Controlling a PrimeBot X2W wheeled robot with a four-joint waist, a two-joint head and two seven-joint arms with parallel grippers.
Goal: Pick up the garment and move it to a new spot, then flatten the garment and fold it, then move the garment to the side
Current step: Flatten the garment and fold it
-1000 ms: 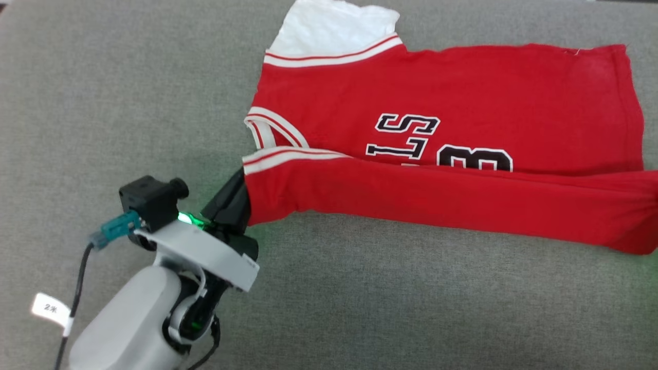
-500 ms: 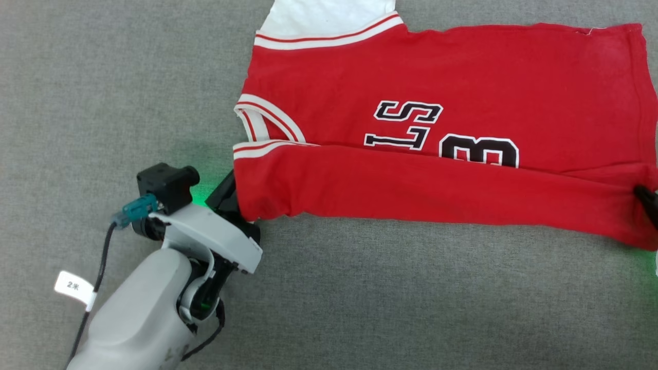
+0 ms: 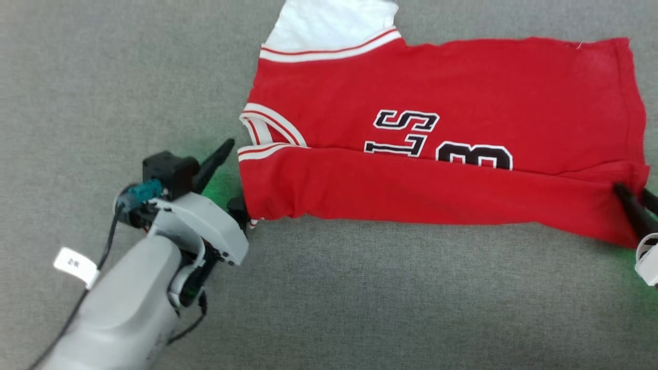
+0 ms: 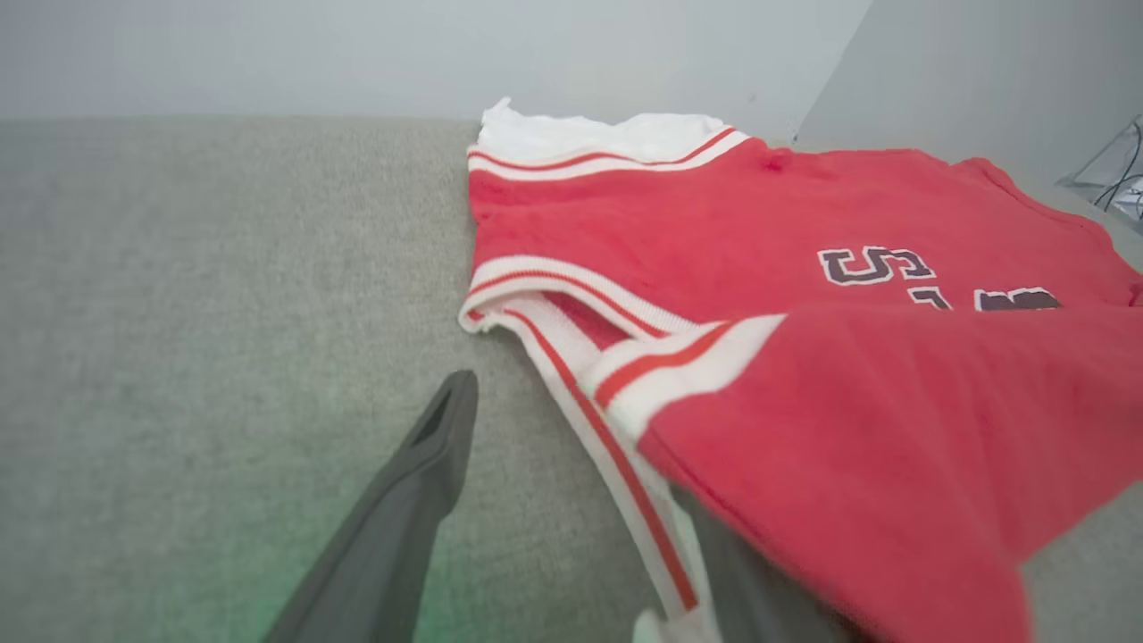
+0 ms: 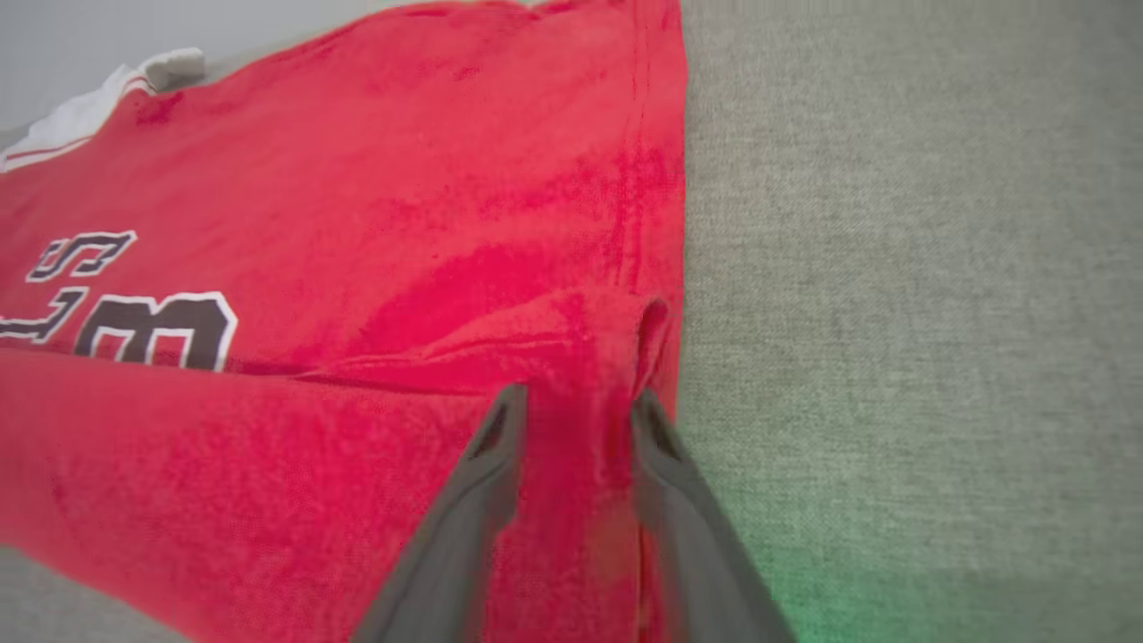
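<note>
Garment [image 3: 442, 92] on grey fabric surface [image 3: 360, 308], pale wall [image 4: 268, 54] behind

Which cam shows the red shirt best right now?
Head view: the shirt shows nearly whole from above, near edge folded over, white sleeve cropped at the top. Left wrist view is close on the collar end, at a slant; right wrist view has the hem end and part of the lettering.

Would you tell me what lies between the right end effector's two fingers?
A bunched corner of the red garment lies between the fingers of the right end effector, seen in the right wrist view.
</note>
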